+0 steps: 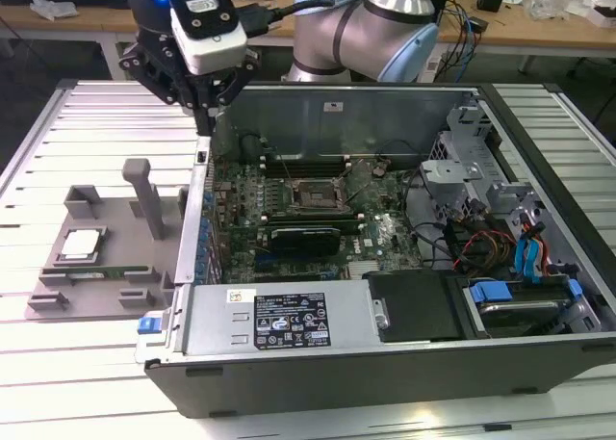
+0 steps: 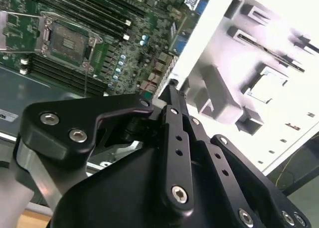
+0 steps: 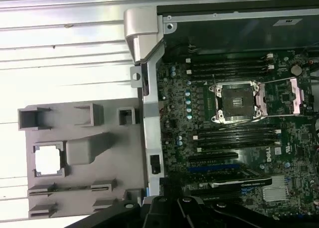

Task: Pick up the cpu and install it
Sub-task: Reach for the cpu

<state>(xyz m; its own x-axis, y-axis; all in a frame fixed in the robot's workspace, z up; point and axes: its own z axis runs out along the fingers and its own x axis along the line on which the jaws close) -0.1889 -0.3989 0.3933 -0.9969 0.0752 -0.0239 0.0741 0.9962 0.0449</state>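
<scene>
The cpu point(image 1: 80, 245), a flat square chip with a silver top, lies in a recess of the grey fixture point(image 1: 120, 223) at the exterior view's left, outside the computer case. In the first wrist view the cpu point(image 3: 49, 159) shows as a bright square. The open socket point(image 1: 313, 195) sits mid-motherboard with its metal frame lifted point(image 3: 235, 102) point(image 2: 67, 38). My gripper point(image 1: 206, 120) hangs above the case's left wall, between fixture and motherboard, well above the chip. Its black fingers point(image 2: 172, 96) look shut with nothing between them.
A grey post point(image 1: 147, 201) stands upright on the fixture beside the cpu. A thin green memory stick point(image 1: 96, 271) lies along the fixture's front. The case wall point(image 1: 197, 209), cables and drive bays point(image 1: 500, 238) crowd the exterior view's right. The table is slatted metal.
</scene>
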